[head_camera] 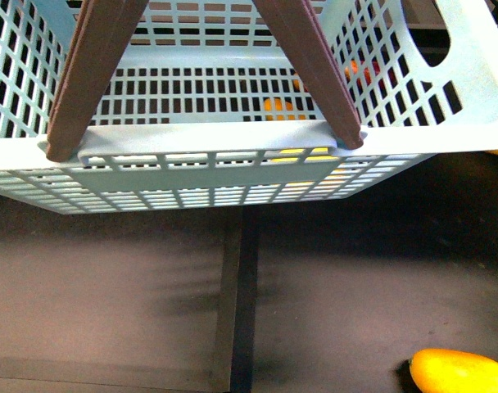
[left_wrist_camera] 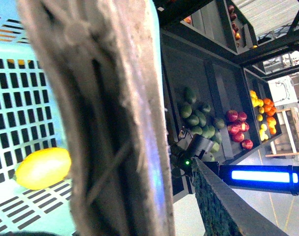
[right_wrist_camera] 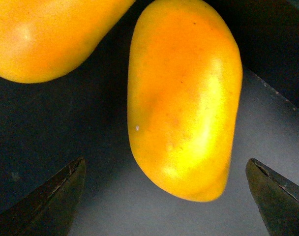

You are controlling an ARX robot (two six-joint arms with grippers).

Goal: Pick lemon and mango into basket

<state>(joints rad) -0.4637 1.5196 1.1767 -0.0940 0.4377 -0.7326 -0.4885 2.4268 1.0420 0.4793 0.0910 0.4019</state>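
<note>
The mint-green basket (head_camera: 445, 123) hangs tilted and fills the top of the front view, its two brown handles (head_camera: 93, 74) raised. My left gripper (left_wrist_camera: 157, 196) is shut on the basket handle (left_wrist_camera: 105, 118); one dark finger (left_wrist_camera: 228, 206) shows beside it. On the basket floor (left_wrist_camera: 21, 98) lies a yellow oval fruit (left_wrist_camera: 43, 168) that looks like the lemon. My right gripper (right_wrist_camera: 164, 206) is open just above a yellow-orange mango (right_wrist_camera: 184, 98), whose near end sits between the fingertips (right_wrist_camera: 51, 201) without touching them. A second mango (right_wrist_camera: 46, 34) lies beside it. One mango (head_camera: 462, 372) shows at the front view's lower right.
A dark shelf surface with a divider strip (head_camera: 237, 311) runs below the basket. Further shelf bins hold green fruits (left_wrist_camera: 198, 120), red apples (left_wrist_camera: 238, 130) and oranges with yellow fruits (left_wrist_camera: 265, 110). A blue light bar (left_wrist_camera: 260, 175) glows nearby.
</note>
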